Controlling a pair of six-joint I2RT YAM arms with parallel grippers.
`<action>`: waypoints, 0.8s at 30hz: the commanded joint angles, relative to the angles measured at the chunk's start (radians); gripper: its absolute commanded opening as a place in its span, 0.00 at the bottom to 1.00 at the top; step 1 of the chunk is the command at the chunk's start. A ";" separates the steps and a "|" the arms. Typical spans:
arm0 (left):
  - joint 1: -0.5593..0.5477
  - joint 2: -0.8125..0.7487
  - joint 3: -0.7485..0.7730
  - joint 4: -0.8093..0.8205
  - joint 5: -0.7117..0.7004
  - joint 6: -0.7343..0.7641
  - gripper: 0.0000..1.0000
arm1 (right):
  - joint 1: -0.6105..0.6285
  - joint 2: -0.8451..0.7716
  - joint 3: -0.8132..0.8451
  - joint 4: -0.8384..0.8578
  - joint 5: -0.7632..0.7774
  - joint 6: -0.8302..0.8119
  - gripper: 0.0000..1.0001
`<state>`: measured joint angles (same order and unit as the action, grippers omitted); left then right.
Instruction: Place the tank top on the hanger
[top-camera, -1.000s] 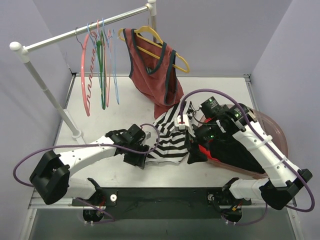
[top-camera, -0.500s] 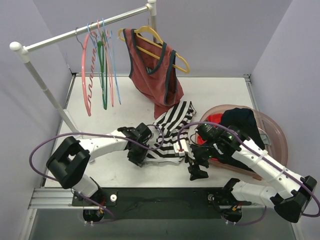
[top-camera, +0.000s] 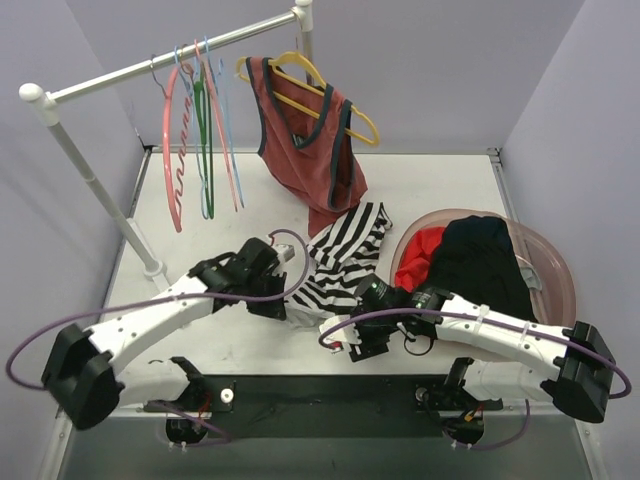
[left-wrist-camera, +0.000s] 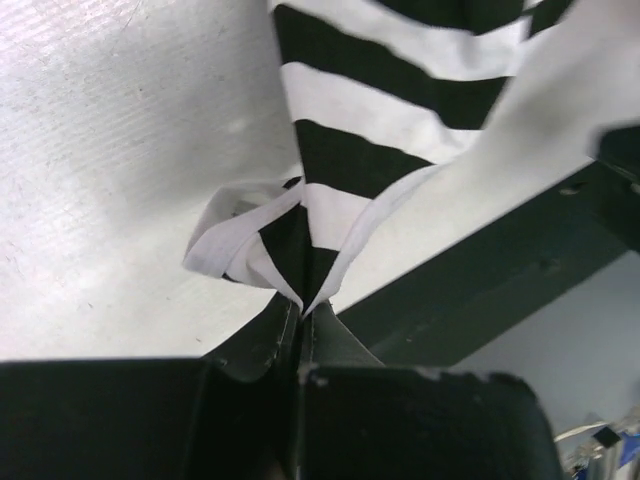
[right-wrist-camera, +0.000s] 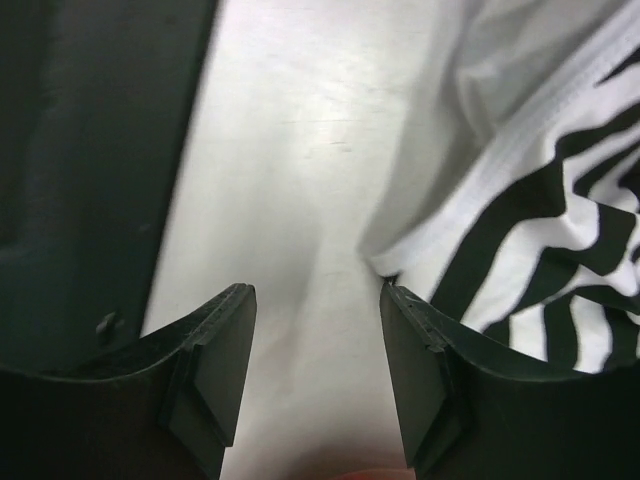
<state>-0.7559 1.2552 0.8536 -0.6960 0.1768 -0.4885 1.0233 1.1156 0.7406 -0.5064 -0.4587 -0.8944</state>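
Left gripper (left-wrist-camera: 300, 308): fingers were pressed together on a white-edged fold of the tank top (top-camera: 345, 250), with cloth pinched at the tips.
Right gripper (right-wrist-camera: 315, 300): jaws stood apart with nothing between them, just beside the top's hem, over the bare table (top-camera: 430, 190).
Tank top: lay crumpled on the table between the two arms.
Hanger (top-camera: 231, 165): hung on the rail (top-camera: 120, 78), well apart from the top.

Table (top-camera: 440, 190): white, matte. I see the striped tank top (top-camera: 345, 255) lying crumpled near the middle, towards the near edge. The round pink tub (top-camera: 556, 268) sits just beside it on the right. The clothes rack (top-camera: 100, 190) stands on the left side.
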 joint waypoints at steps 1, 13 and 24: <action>0.024 -0.163 -0.040 0.004 0.076 -0.081 0.00 | 0.027 0.032 -0.069 0.304 0.221 0.129 0.53; 0.030 -0.223 -0.056 0.030 0.133 -0.114 0.00 | 0.058 0.121 -0.135 0.631 0.365 0.434 0.59; 0.049 -0.272 -0.068 0.038 0.167 -0.131 0.00 | 0.017 0.145 -0.231 0.746 0.434 0.446 0.52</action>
<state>-0.7177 1.0126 0.7757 -0.6914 0.3111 -0.6067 1.0527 1.2503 0.5236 0.1646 -0.0544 -0.4717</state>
